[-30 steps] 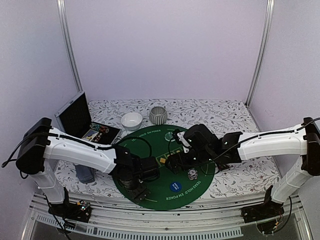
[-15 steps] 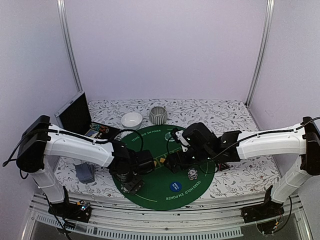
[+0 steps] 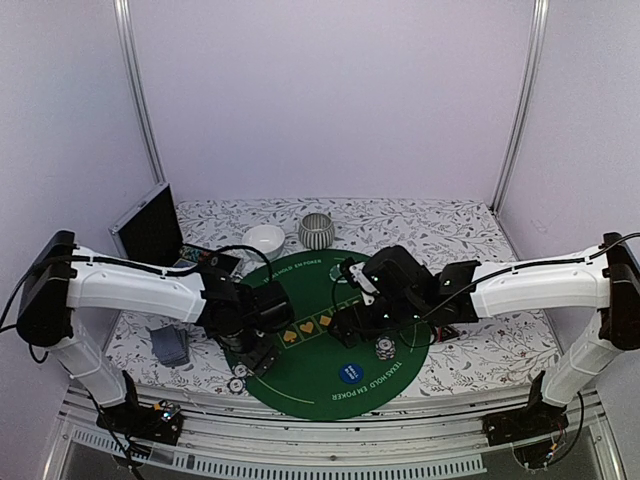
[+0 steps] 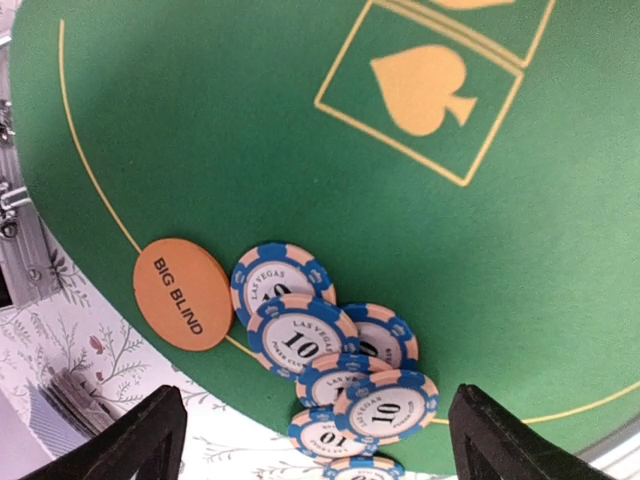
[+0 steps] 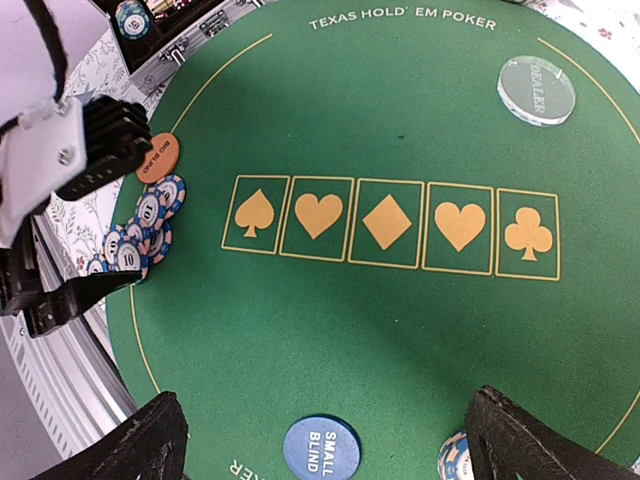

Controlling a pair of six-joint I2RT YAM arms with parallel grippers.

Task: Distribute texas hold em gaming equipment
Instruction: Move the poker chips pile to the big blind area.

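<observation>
- The left gripper (image 4: pixel 318 425) is seen released, its fingers (image 4: pixel 130 445) spread wide and nothing grasped. It is held low over the near-left rim of the green mat (image 4: pixel 250 120).
- Blue-striped poker chips (image 4: pixel 335 355) are spilled in a loose overlapping pile below that gripper. The pile straddles the mat's edge, with a few chips on the floral tablecloth (image 4: pixel 90 350).
- An orange BIG BLIND disc (image 4: pixel 183 293) is laid flat on the mat rim, just left of the pile.
- Grey-blue cards (image 3: pixel 170 345) are stacked on the cloth, off the mat to the left.
- The right gripper (image 5: pixel 330 435) is also released and empty, and is held over the middle of the mat.
- A blue SMALL BLIND disc (image 5: pixel 321 449) is placed at the mat's near edge, and a second chip stack (image 3: pixel 384 349) stands near it on the right.
- A pale DEALER disc (image 5: pixel 536 89) is seen on the far part of the mat, beyond the club box.
- A white bowl (image 3: pixel 264 241) and a striped grey bowl (image 3: pixel 317 231) are set side by side past the mat's far edge.
- An open case (image 3: pixel 155 232) is stood at far left.
</observation>
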